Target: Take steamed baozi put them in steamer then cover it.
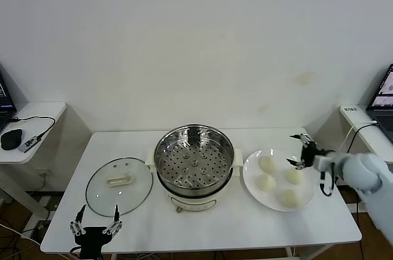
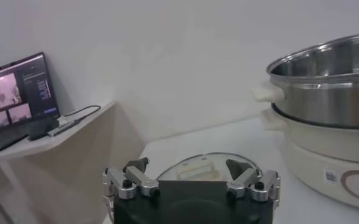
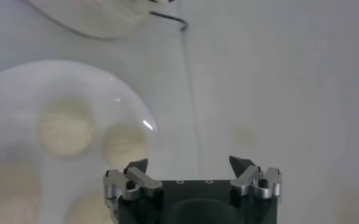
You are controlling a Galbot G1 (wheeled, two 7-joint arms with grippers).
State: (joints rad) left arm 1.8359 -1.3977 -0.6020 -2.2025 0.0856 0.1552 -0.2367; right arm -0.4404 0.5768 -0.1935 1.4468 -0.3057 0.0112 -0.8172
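Reaching for baozi (image 1: 295,176): right pincer (image 1: 299,149) released at plate's (image 1: 250,177) two o'clock; next, descend and clench.

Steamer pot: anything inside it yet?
The steamer holds only its perforated steel tray; no buns on it. All four baozi sit on the white plate beside it. Whatever is below the tray is hidden. The glass lid lies on the table.

Bright, even light; glare on the steamer (image 1: 194,160); soft, blurred plate (image 3: 21,122) up close.
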